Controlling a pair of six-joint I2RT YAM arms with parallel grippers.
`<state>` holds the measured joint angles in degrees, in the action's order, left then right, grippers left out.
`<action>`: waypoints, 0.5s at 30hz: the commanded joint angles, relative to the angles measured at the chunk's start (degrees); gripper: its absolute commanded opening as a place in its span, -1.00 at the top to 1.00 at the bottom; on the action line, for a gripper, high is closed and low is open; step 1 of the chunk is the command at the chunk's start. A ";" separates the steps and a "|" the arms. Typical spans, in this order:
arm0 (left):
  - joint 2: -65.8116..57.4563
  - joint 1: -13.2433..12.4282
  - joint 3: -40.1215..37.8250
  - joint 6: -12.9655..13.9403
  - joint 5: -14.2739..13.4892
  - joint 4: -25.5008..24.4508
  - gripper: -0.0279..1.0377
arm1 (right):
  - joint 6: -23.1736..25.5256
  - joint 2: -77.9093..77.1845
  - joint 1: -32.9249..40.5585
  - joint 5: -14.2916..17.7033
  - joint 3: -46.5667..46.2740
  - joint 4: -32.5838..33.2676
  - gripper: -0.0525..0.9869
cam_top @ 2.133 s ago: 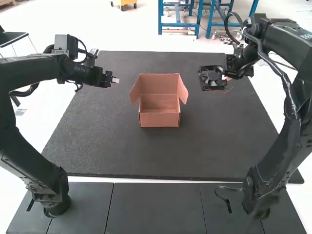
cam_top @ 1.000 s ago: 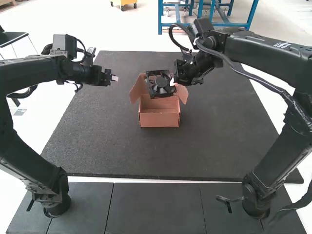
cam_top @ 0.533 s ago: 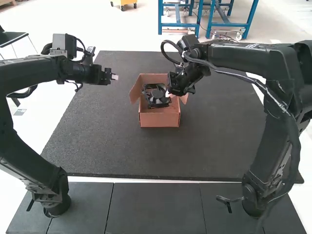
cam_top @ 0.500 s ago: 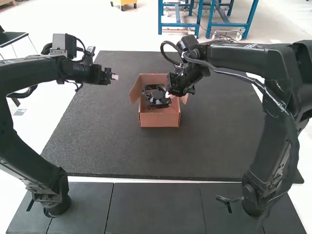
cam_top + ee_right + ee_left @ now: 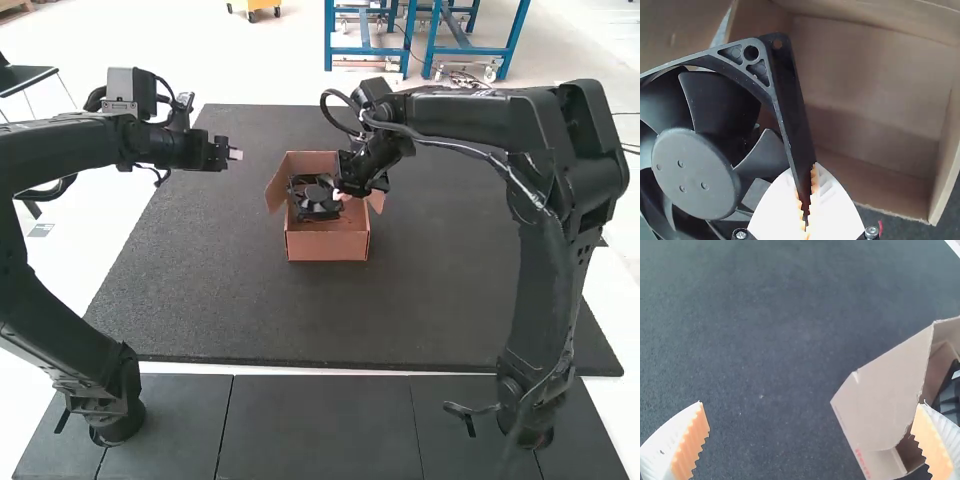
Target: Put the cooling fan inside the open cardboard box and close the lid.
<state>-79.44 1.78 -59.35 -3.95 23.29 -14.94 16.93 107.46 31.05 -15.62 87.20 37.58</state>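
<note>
right gripper is clamped on the cooling fan, its white ribbed fingers pinching one side of the black square frame. in the right wrist view the orange pads meet edge-on around that thin frame wall, with the fan hub and blades facing off to one side. the fan hangs tilted in the open top of the cardboard box, partly below the rim; whether it touches the box floor cannot be told. behind the fan, the right wrist view shows the box's bare brown inner walls and floor.

the box stands upright on the black mat, about midway between the mat's left and right edges and closer to its far edge than its near one. its lid stands up at the back and the two side flaps splay outward.

left gripper hovers over the mat's far-left part, well apart from the box and pointing toward it, with nothing between its fingers. in the left wrist view its fingers are spread wide above the mat, and the box's left flap shows just beyond one fingertip.
</note>
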 commanded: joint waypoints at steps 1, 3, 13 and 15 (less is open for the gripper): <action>2.53 0.15 -2.00 -0.27 -0.35 0.61 -0.84 | 0.30 -0.06 -0.02 1.73 2.19 -0.05 0.94; 2.53 0.15 -2.26 -0.27 -0.26 0.61 -0.84 | 0.30 0.12 -0.02 1.99 2.19 -0.05 0.94; 2.62 0.15 -3.93 -0.45 0.35 0.79 -0.84 | -0.14 2.23 -0.02 4.98 1.75 -0.23 0.94; 2.71 0.15 -3.93 -0.54 0.44 0.79 -0.84 | -0.23 2.76 -0.02 5.16 1.75 -0.32 0.94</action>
<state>-79.42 1.78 -61.12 -3.95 23.35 -14.57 16.88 109.91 31.05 -11.27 87.29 37.69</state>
